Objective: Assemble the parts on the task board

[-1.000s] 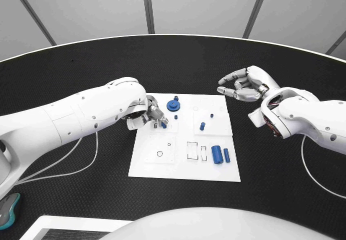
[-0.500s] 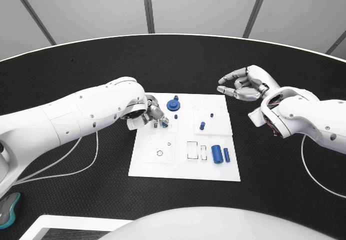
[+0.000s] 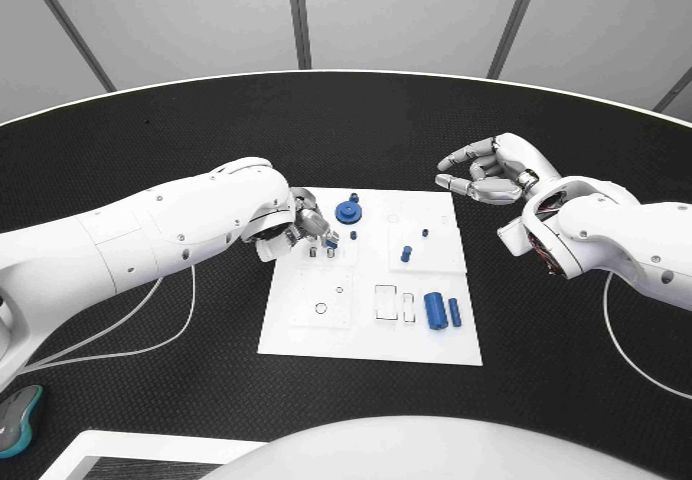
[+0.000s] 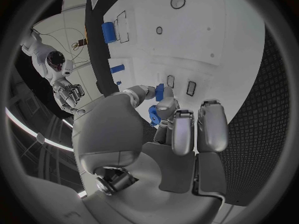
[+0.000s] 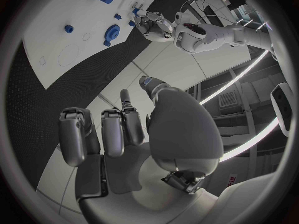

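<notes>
Nearest, two blue cylinders (image 3: 441,309) lie at the lower right of the task board (image 3: 369,340). Mid-frame, the left hand (image 3: 304,232) pinches a small blue part (image 4: 157,103) in its fingers above the board's upper left; it should lower squarely over its slot. Beyond, the blue gear (image 3: 346,212) stands. At upper right, the right hand (image 3: 488,170) hovers over the tabletop (image 3: 173,140), fingers curled, empty.

The left hand (image 3: 296,232) crowds the task board's (image 3: 368,345) upper left corner; blue parts (image 3: 441,309) dot its right half; lower left lies open.
</notes>
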Controlling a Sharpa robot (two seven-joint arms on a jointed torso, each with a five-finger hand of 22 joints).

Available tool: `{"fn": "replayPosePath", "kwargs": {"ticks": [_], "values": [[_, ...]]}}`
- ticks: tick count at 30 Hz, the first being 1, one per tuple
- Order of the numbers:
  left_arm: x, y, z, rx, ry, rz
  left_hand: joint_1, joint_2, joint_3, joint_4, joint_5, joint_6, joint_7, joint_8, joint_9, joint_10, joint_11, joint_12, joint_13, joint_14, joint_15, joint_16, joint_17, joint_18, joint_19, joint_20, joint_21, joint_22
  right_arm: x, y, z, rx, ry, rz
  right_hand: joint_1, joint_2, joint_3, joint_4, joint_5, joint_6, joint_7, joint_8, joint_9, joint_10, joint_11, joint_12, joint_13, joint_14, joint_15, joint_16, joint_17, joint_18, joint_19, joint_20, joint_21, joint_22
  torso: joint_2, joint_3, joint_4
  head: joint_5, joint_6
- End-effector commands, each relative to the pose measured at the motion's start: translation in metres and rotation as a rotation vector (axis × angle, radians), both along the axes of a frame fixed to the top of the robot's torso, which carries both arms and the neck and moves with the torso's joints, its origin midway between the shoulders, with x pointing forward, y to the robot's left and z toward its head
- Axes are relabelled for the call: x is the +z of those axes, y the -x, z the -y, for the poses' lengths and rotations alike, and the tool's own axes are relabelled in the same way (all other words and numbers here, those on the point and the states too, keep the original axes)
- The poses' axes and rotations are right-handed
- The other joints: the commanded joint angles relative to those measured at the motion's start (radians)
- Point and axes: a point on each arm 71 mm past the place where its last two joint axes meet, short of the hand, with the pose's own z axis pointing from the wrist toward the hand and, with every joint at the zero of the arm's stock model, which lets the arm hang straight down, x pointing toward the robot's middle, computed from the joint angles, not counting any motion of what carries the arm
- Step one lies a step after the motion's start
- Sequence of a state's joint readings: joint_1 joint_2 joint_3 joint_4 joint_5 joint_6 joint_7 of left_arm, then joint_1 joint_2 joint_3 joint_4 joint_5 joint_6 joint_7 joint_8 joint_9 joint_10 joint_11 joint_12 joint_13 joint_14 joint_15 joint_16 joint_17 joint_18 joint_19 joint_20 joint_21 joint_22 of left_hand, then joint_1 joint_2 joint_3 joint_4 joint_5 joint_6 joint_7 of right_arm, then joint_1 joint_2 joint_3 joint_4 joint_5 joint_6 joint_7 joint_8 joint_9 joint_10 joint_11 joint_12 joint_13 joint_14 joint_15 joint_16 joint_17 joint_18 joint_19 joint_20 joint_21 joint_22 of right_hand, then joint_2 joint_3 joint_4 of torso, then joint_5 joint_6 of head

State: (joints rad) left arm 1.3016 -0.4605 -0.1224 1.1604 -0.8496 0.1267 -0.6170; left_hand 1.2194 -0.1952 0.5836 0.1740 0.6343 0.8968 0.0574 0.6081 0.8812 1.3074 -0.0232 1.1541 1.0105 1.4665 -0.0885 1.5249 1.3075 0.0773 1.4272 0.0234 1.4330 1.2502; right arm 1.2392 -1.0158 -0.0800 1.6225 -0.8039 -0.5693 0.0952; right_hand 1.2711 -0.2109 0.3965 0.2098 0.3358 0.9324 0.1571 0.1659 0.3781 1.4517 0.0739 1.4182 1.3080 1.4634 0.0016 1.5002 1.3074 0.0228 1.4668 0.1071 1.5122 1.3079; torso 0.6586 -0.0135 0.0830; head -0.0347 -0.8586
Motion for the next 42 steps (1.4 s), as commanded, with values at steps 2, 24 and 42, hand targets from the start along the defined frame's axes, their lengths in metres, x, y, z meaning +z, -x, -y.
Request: {"fn": "replayPosePath", "kwargs": {"ticks": [2,24,42], "values": [[0.0,0.0,-0.001,-0.001,-0.01,0.021,0.013,0.009,0.102,-0.095,0.007,0.01,-0.002,0.006,0.004,0.012,0.001,0.008,0.005,0.076,0.006,-0.005,0.155,-0.012,0.002,0.004,-0.002,0.001,0.0,0.0,0.0,0.001,0.0,0.0,-0.004,0.002,-0.002,0.006,0.004,-0.006,-0.001,0.007,0.002,0.003,-0.003,-0.001,0.14,0.075,-0.006,-0.006,0.136,0.005,0.038,-0.006,-0.005,0.129,0.001,0.0,-0.0005,0.002,0.0],[-0.012,0.011,-0.003,-0.009,-0.029,0.08,-0.009,-0.006,0.141,-0.104,0.015,0.017,-0.007,0.023,0.013,0.034,-0.004,0.041,0.042,0.076,0.003,-0.005,0.156,-0.012,0.002,0.001,-0.001,0.002,0.0,-0.001,0.0,0.002,0.001,0.001,-0.004,0.002,-0.002,0.006,0.004,-0.006,-0.001,0.007,0.002,0.003,-0.003,-0.001,0.14,0.075,-0.006,-0.006,0.136,0.005,0.038,-0.006,-0.005,0.129,0.001,0.0018,-0.0024,0.005,-0.003],[-0.015,0.012,-0.007,-0.011,-0.038,0.049,-0.028,-0.018,0.169,-0.111,0.03,0.022,-0.011,0.04,0.016,0.04,-0.007,0.05,0.05,0.076,0.0,-0.005,0.156,-0.012,0.004,-0.001,0.0,0.005,-0.001,-0.002,0.0,0.001,0.003,0.0,-0.006,0.003,-0.003,0.008,0.007,-0.006,-0.001,0.008,0.002,0.003,-0.004,-0.001,0.139,0.075,-0.007,-0.006,0.136,0.005,0.039,-0.007,-0.005,0.129,0.0,0.0011,-0.0019,0.006,-0.005]]}}
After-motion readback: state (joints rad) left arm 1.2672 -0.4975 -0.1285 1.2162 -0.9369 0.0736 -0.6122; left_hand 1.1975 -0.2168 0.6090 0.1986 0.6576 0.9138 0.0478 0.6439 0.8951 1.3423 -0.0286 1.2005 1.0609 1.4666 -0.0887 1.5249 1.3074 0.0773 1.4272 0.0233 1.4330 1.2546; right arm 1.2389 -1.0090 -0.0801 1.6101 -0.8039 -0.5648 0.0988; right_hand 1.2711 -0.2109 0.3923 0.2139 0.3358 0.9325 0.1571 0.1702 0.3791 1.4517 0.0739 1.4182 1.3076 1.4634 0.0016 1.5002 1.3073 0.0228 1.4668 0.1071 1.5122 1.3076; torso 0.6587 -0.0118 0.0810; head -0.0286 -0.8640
